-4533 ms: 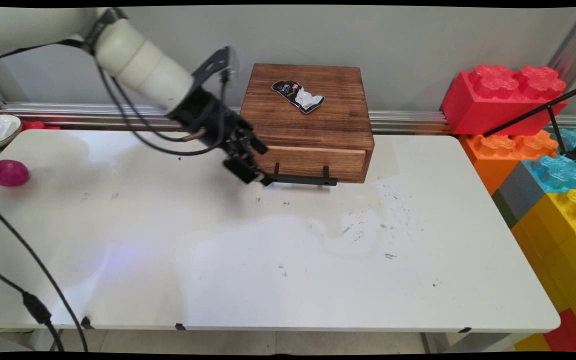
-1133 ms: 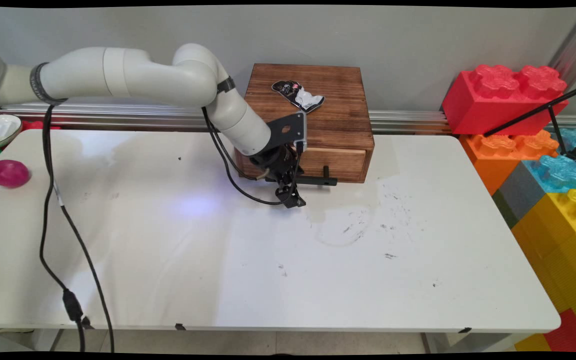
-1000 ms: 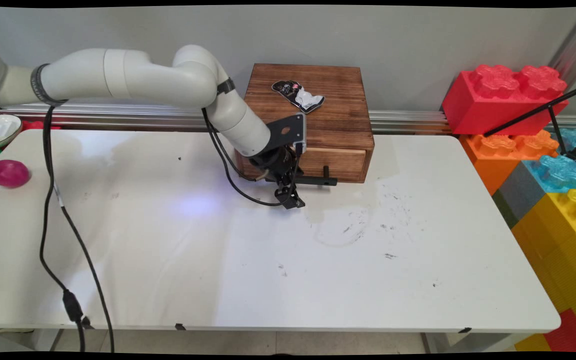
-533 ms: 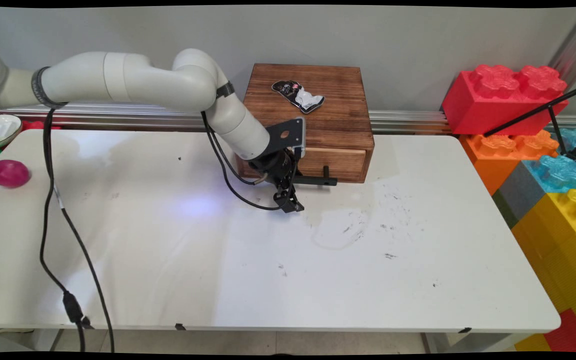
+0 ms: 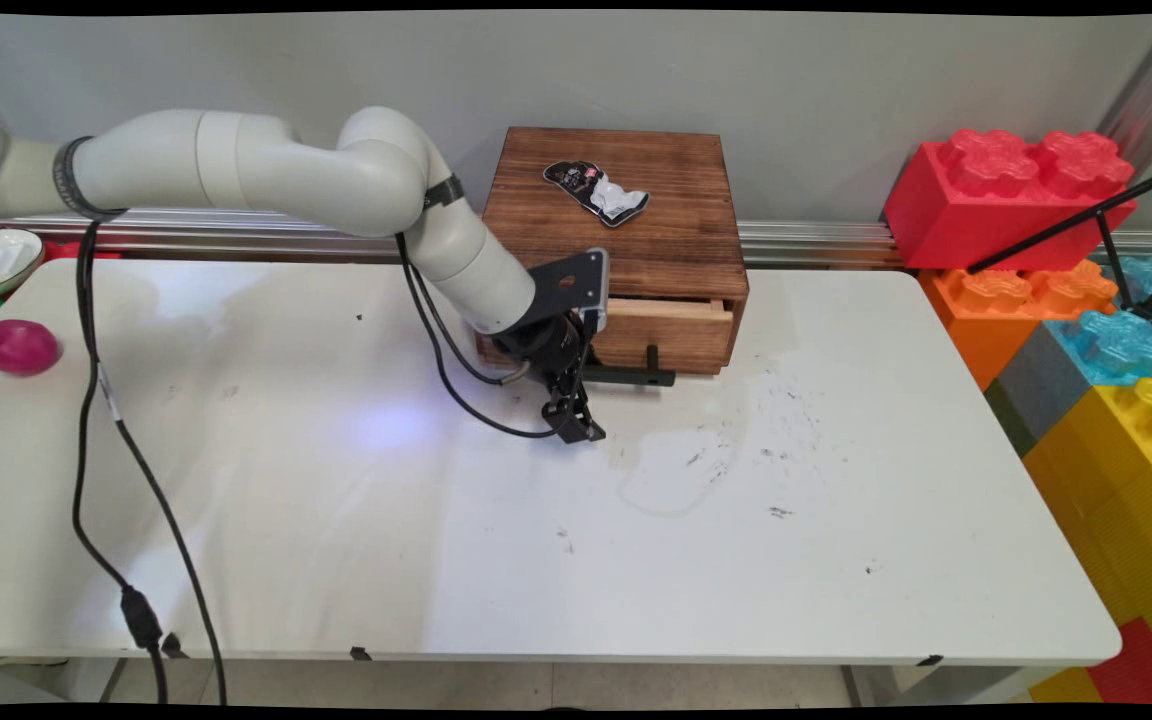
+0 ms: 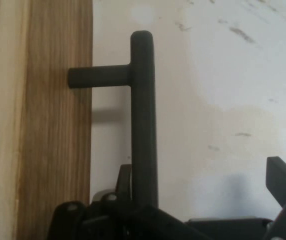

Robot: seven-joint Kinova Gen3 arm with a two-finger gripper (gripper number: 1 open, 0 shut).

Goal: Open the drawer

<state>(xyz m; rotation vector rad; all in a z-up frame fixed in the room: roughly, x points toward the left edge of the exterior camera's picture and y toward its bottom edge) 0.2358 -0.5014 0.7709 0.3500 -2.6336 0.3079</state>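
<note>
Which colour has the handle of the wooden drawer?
Black handle; the hand view shows it best.

White rounded arm (image 5: 236,175); black claw (image 5: 576,425) — black cables (image 5: 96,400) hanging.

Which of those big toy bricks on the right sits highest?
The red brick, leaning against the wall. It rests on the orange brick; the blue brick and yellow brick lie lower and nearer the camera.

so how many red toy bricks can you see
1 clear one: a big red brick on the orange brick, far right. A red face at bottom right may be another.
</note>
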